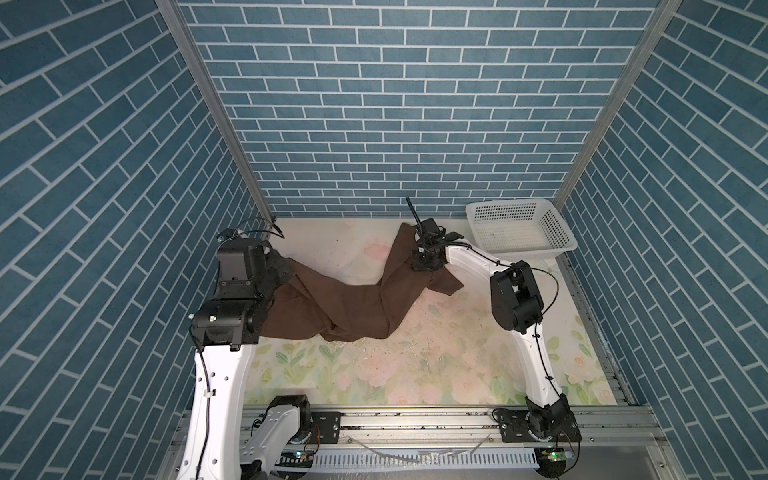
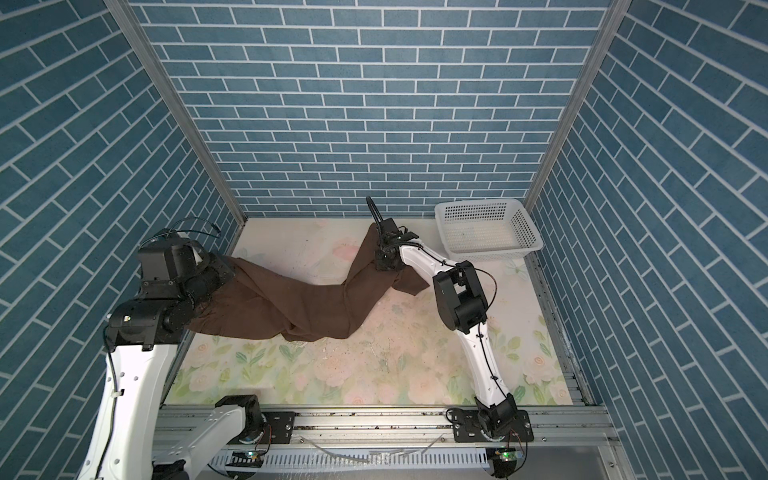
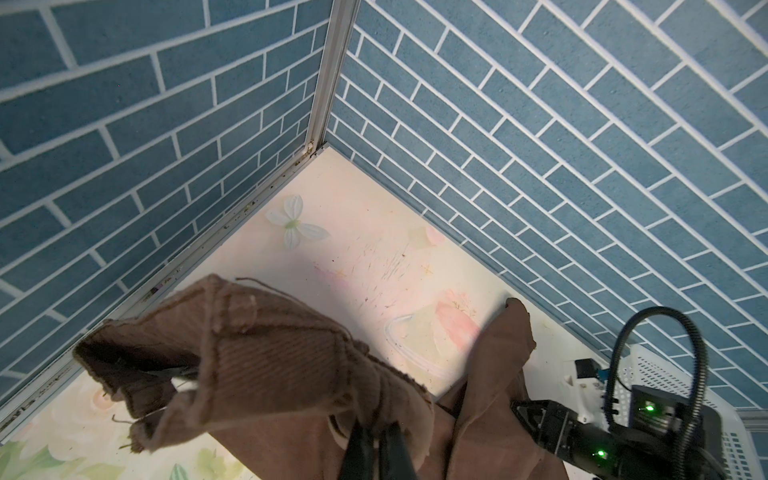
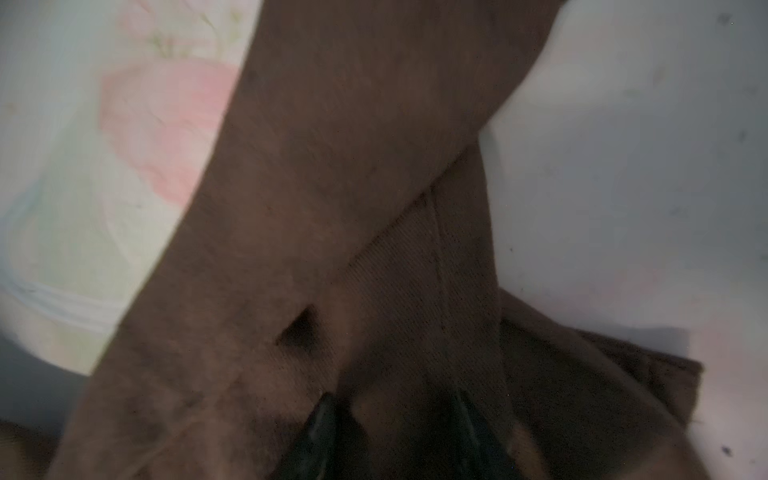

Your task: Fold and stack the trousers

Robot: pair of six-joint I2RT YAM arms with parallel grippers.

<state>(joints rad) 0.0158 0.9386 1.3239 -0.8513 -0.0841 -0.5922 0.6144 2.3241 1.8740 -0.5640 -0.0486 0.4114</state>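
Observation:
The dark brown trousers (image 1: 353, 299) (image 2: 316, 299) sprawl across the back half of the floral table, twisted near the middle. At the left, my left gripper (image 3: 379, 428) is shut on a bunched, ribbed end of the cloth (image 3: 270, 365) and holds it above the table; from above the wrist hides the jaws (image 1: 286, 270). At the back, my right gripper (image 1: 426, 264) (image 2: 386, 264) points down onto the two crossing legs. In the right wrist view its jaws (image 4: 397, 399) stand apart, open, with the brown cloth (image 4: 332, 208) lying flat beneath and between them.
A white perforated basket (image 1: 557, 232) (image 2: 528, 226) stands in the back right corner, close behind the right arm. Blue brick walls close in three sides. The bare floral table top (image 1: 436, 353) stretches in front of the trousers to the metal rail.

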